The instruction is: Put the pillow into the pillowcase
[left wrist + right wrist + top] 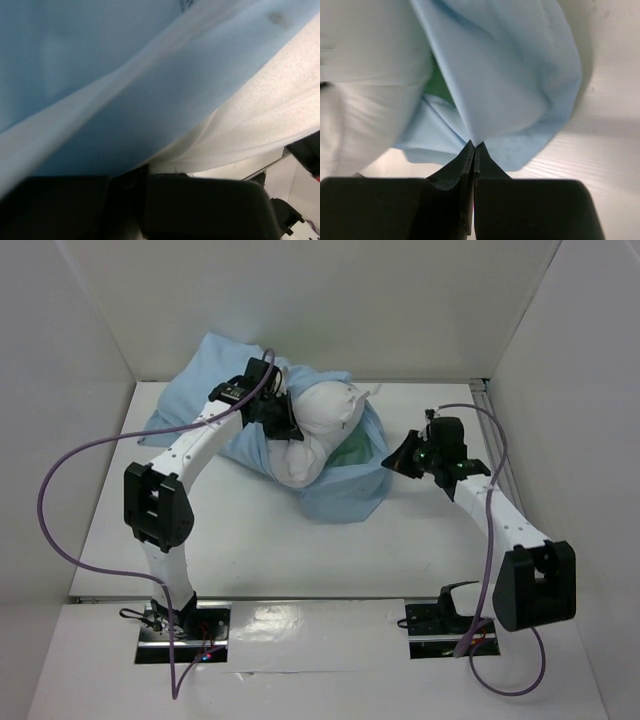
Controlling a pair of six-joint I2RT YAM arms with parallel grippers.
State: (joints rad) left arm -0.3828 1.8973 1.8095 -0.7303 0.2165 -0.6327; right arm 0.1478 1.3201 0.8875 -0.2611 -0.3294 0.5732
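The plump white rectangular pillow (pixel 318 430) is plain woven cloth, matt, with a fine grainy weave up close. The thin light blue pillowcase (pixel 340 495) is smooth, limp cloth, also matt, and it creases softly. Its sea-green inner face shows no sheen. The black right gripper (pixel 475 146) looks like hard matt plastic, though the close view is too blurred to be sure. The white table (pixel 260 530) is smooth with a dull gloss and faint streaks. The white arm shells (pixel 195 445) are smooth, slightly shiny plastic. The purple cable (pixel 40 505) looks rubbery.

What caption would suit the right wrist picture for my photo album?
Right gripper pinching the light blue pillowcase by its edge, white pillow bulging at left.
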